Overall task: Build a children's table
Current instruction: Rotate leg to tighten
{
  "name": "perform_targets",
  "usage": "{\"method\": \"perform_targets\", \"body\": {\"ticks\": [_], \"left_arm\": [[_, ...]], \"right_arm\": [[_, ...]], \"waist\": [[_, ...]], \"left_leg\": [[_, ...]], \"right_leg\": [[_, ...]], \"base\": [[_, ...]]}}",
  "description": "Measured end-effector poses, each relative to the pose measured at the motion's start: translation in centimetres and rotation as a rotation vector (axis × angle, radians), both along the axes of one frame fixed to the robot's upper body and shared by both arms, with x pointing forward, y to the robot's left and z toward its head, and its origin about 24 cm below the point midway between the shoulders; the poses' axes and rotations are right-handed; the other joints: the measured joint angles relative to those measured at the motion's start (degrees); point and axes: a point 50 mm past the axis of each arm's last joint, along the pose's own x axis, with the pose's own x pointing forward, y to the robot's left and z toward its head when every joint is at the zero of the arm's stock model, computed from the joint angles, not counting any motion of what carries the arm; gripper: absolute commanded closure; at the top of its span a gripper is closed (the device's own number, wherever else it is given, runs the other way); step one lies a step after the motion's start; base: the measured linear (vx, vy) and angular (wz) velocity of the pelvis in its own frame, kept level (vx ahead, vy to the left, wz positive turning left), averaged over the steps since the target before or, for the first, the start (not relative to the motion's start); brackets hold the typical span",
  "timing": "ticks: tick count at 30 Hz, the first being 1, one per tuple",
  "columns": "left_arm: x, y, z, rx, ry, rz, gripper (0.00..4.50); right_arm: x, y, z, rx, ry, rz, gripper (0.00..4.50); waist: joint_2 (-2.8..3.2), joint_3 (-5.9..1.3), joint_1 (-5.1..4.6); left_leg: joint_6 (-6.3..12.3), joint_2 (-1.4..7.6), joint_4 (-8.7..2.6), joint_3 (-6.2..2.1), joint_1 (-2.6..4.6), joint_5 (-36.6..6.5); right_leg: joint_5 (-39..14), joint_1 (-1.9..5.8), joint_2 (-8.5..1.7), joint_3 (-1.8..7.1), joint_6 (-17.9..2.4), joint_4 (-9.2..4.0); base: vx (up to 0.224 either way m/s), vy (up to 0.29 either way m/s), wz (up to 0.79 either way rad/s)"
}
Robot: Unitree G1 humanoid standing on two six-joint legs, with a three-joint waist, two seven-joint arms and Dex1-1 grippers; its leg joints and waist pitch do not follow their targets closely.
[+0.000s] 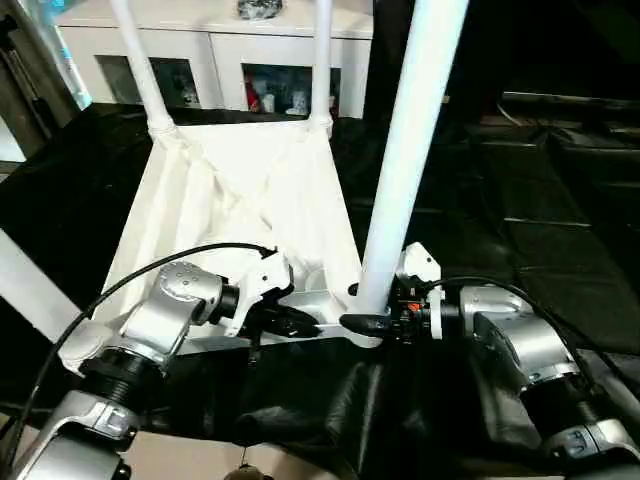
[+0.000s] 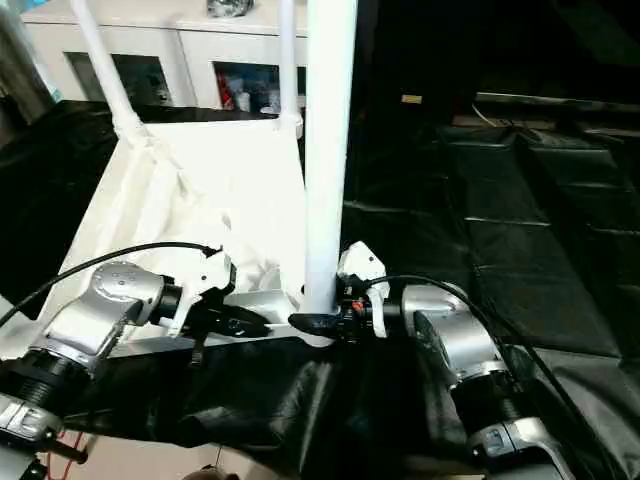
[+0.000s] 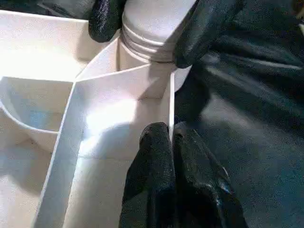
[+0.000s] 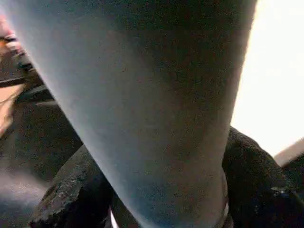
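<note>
Seating a leg in the near corner socket.

Upturned table top at centre; upright leg rising toward 12 o'clock, clasped low between right gripper fingers; left gripper pinched narrow on the rim rib, at 9 o'clock from the leg.

The children's table is plain white all over, its ribbed underside and its legs alike. The cloth beneath it is glossy black. Both forearms are silver with black cables, and the fingers are matt black. The cabinet behind is white with dark glass fronts.
</note>
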Motion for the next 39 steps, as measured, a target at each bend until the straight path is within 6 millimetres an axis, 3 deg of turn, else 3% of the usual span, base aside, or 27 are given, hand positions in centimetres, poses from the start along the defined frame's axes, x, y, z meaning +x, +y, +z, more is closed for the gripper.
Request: {"method": "perform_targets", "body": {"ticks": [4, 6, 9, 14, 16, 17, 20, 26, 32, 39], "left_arm": [[0.9, -0.5, -0.4, -0.006, -0.031, 0.103, 4.50], [1.9, -1.0, -0.3, 0.005, -0.066, 0.184, 4.50], [2.6, -2.3, -0.3, 0.001, -0.096, 0.256, 4.50], [3.4, -3.7, -0.3, 0.003, -0.126, 0.338, 4.50], [3.4, -3.8, -0.3, -0.001, -0.125, 0.337, 4.50], [3.3, -3.8, -0.3, -0.002, -0.122, 0.329, 4.50], [3.2, -3.8, -0.3, -0.004, -0.115, 0.311, 4.50], [2.6, -2.6, -0.3, -0.011, -0.106, 0.225, 4.50], [1.5, -1.6, -0.2, -0.021, -0.074, 0.094, 4.50], [0.8, -0.4, 0.1, -0.005, -0.033, -0.016, 4.50]], "right_arm": [[1.0, 0.5, -0.6, 0.010, -0.011, -0.189, 1.80], [2.5, 1.5, -0.6, 0.008, -0.028, -0.366, 1.81], [3.7, 2.0, -0.7, 0.017, -0.022, -0.544, 1.81], [4.9, 2.6, -0.6, -0.013, -0.051, -0.698, 1.81], [4.9, 2.6, -0.6, -0.004, -0.074, -0.691, 1.81], [4.8, 2.6, -0.6, 0.002, -0.080, -0.687, 1.11], [4.6, 2.3, -0.6, 0.022, -0.071, -0.639, 1.05], [3.3, 1.2, -0.5, 0.039, -0.053, -0.438, 0.46], [1.7, -0.2, 0.1, -0.012, -0.042, -0.172, 0.46], [0.4, -0.6, 0.3, -0.025, -0.020, 0.010, 0.46]], "waist": [[-0.01, -0.02, -0.45], [-0.01, -0.01, -1.78], [-0.01, -0.01, -2.87], [0.23, -0.12, -3.07], [0.27, -0.14, -3.01], [0.29, -0.13, -2.98], [0.30, -0.13, -2.93], [0.28, -0.11, -2.78], [0.26, -0.08, -1.26], [0.25, -0.05, -0.45]], "left_leg": [[-0.03, 0.00, 0.03, 0.00, 0.14, 0.02], [-0.19, -0.01, 0.02, -0.02, 0.17, 0.12], [-0.20, -0.02, 0.08, -0.03, 0.17, 0.12], [-0.19, -0.03, -0.03, -0.04, 0.14, 0.12], [-0.19, -0.04, -0.13, -0.04, 0.08, 0.12], [-0.18, -0.04, -0.17, -0.04, 0.07, 0.12], [-0.18, -0.03, -0.22, -0.04, 0.04, 0.11], [-0.15, -0.02, -0.19, -0.04, 0.02, 0.10], [-0.12, 0.00, -0.16, -0.03, -0.03, 0.09], [-0.10, 0.03, -0.11, -0.02, -0.03, 0.12]], "right_leg": [[0.01, 0.07, 0.00, 0.01, 0.01, 0.07], [-0.05, 0.02, 0.00, 0.01, 0.19, 0.05], [-0.04, 0.03, 0.00, 0.01, 0.19, 0.01], [0.04, 0.02, 0.00, 0.00, 0.08, 0.02], [0.10, 0.01, 0.00, 0.00, -0.03, 0.00], [0.10, 0.00, 0.00, -0.01, -0.02, 0.00], [0.08, 0.00, 0.00, -0.04, -0.01, -0.03], [0.09, -0.05, 0.00, -0.07, -0.01, -0.07], [0.08, -0.05, 0.00, -0.08, -0.01, -0.09], [0.09, -0.05, 0.00, -0.08, -0.01, -0.04]], "base": [[0.000, 0.000, 0.00], [0.000, 0.000, 0.00], [0.000, 0.000, 0.00], [0.000, 0.000, 0.00], [0.000, 0.000, 0.00], [0.000, 0.000, 0.00], [0.000, 0.000, 0.00], [0.000, 0.000, 0.00], [0.000, 0.000, 0.00], [0.000, 0.000, 0.00]]}}
